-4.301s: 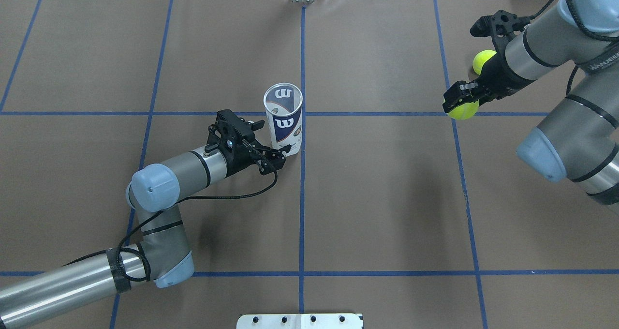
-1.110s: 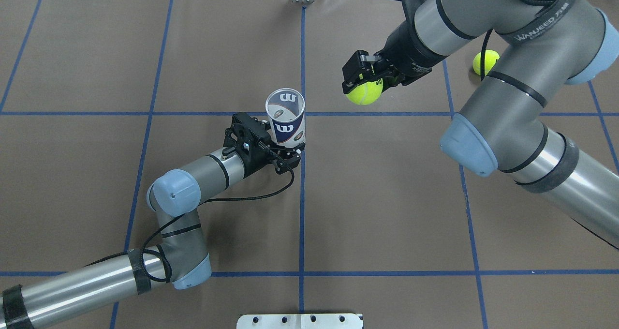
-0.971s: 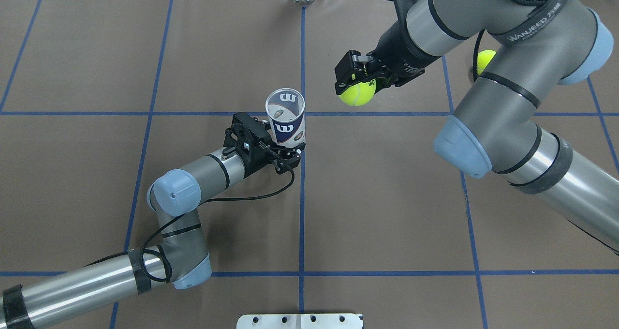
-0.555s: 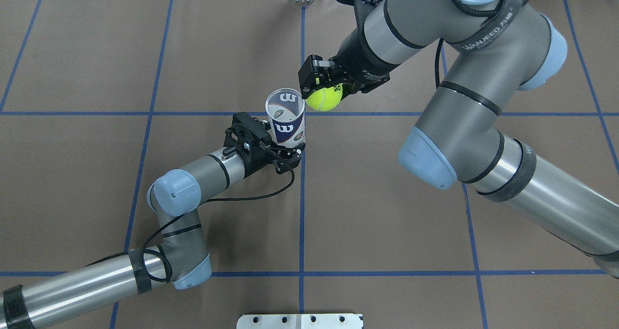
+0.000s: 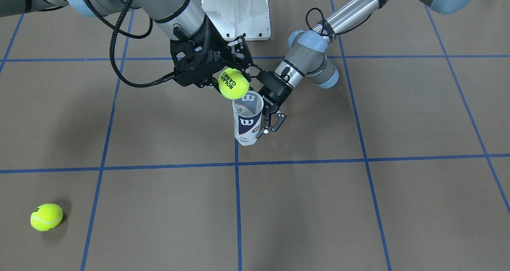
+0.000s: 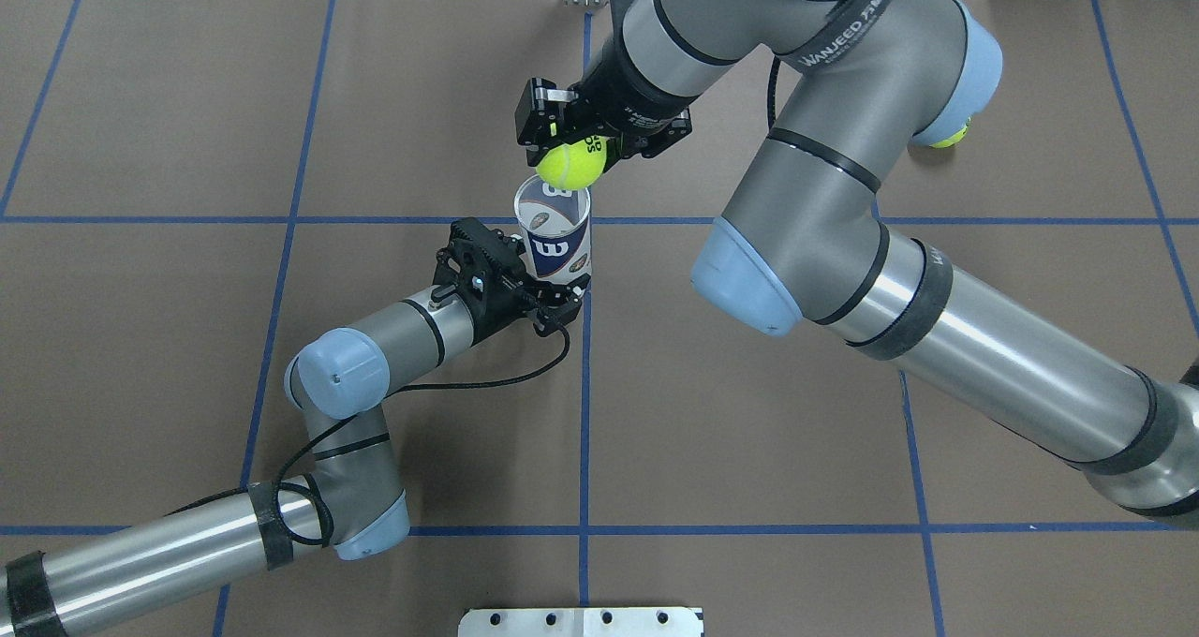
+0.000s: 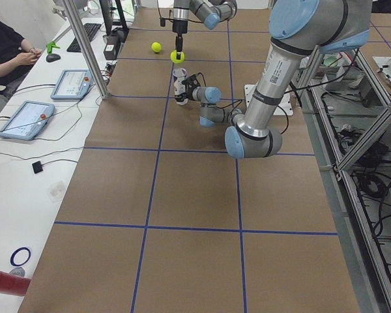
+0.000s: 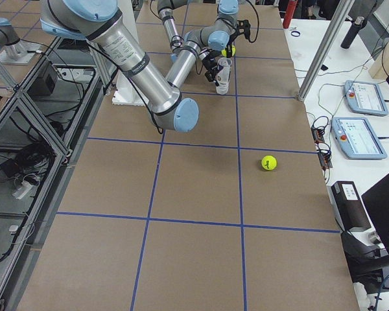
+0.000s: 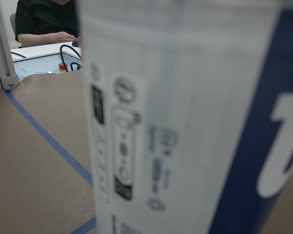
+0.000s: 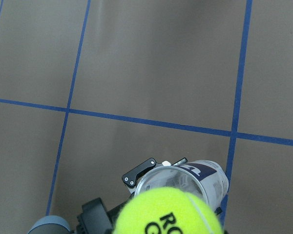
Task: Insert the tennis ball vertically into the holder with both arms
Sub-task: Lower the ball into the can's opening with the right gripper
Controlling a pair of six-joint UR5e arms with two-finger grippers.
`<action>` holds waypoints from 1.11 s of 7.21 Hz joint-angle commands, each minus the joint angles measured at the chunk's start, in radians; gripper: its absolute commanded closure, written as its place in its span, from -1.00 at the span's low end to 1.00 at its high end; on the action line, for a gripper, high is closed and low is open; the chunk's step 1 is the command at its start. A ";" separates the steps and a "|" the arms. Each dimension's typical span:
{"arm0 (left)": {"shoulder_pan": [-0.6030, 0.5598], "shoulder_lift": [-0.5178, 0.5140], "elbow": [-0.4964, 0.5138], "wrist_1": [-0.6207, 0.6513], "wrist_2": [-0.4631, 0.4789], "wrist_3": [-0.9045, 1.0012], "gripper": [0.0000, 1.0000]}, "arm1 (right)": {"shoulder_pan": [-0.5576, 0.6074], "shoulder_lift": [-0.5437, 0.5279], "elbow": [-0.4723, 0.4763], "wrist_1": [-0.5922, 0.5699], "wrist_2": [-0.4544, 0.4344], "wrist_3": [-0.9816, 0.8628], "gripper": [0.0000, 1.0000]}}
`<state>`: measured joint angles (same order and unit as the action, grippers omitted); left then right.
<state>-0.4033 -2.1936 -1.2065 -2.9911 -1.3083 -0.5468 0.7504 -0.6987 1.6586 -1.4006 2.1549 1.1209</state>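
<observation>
Two arms meet at the holder (image 6: pixel 555 234), which stands upright on the brown worktop (image 6: pixel 749 412), just beside a crossing of blue tape lines (image 6: pixel 281 219). The left arm (image 6: pixel 403 323) has its jaws open around the holder's lower part. The right arm (image 6: pixel 824 206) has its jaws gripping a tennis ball (image 6: pixel 566 166), held just above the holder's open rim and not yet inside. A second tennis ball (image 5: pixel 46 216) lies well apart on the worktop.

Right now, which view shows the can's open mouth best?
Exterior front-facing: the holder shows most of its rim, the tennis ball clipping one edge. Overhead: ball covers the far rim. Right wrist: ball hides part. Left wrist: blurred label only. Side views: tiny.
</observation>
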 commanded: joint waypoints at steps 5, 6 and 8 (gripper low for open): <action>0.001 -0.002 0.002 0.000 0.000 -0.002 -0.59 | -0.068 0.054 -0.088 0.005 -0.095 0.003 1.00; 0.001 -0.002 0.002 0.000 0.000 -0.002 -0.59 | -0.068 0.051 -0.082 0.002 -0.092 0.003 1.00; 0.000 -0.002 0.002 0.000 0.000 -0.002 -0.59 | -0.066 0.048 -0.074 -0.003 -0.087 0.003 1.00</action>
<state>-0.4026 -2.1951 -1.2041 -2.9912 -1.3085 -0.5492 0.6849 -0.6481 1.5799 -1.4010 2.0672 1.1243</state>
